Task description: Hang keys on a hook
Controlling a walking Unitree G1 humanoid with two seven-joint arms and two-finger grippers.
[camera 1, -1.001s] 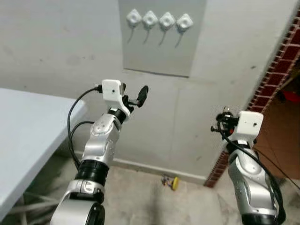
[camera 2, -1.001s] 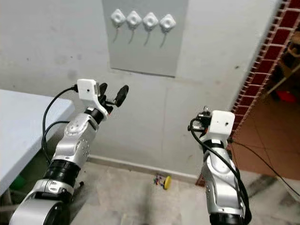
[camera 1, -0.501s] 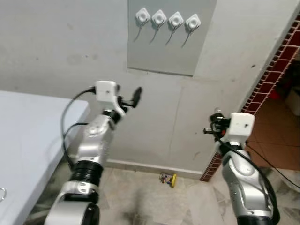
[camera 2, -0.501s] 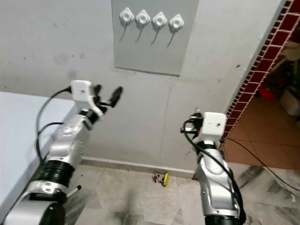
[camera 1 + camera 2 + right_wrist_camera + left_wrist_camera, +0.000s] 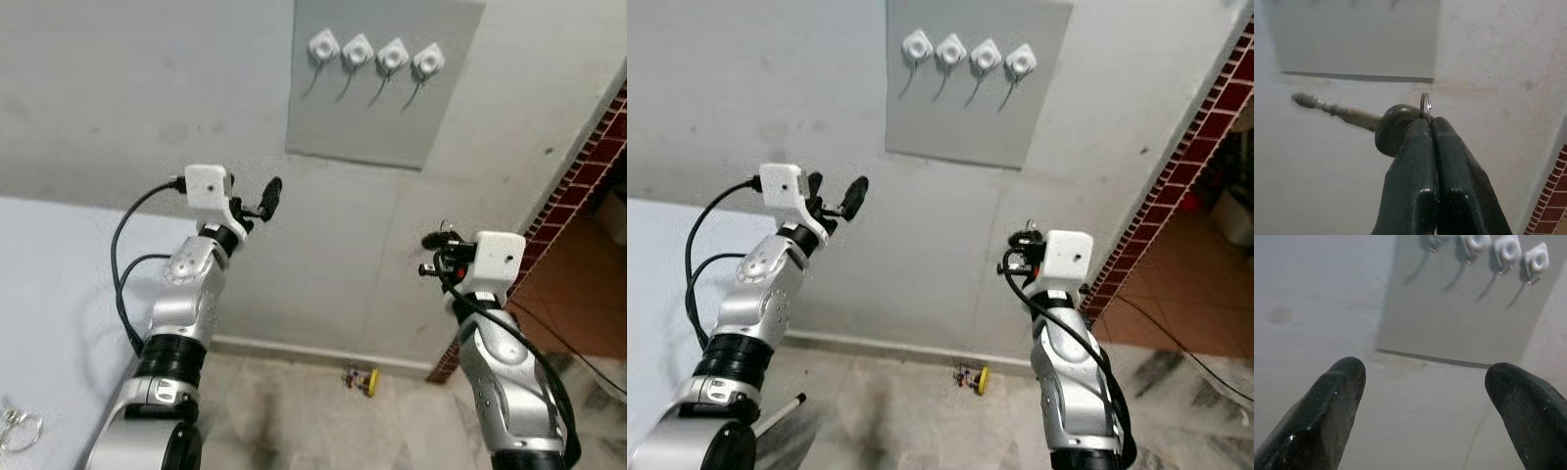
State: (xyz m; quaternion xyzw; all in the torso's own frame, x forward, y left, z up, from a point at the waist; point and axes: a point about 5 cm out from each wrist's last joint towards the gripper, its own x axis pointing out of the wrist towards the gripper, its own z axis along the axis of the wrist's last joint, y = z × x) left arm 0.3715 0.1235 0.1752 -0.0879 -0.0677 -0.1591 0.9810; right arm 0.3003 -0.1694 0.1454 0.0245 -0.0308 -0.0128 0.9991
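Comparing with the frames a second back, the head camera has swung so the row of hooks [image 5: 372, 55] sits further right; both arms remain well below it. Right gripper [image 5: 1426, 128] clamps the key [image 5: 1356, 117] by its ring. Left gripper [image 5: 1425, 396] is spread, empty. Hook tips are too small to resolve.

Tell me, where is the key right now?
The key is pinched in the right gripper, on the robot's right side, held up near the wall and below the grey board with four hooks.
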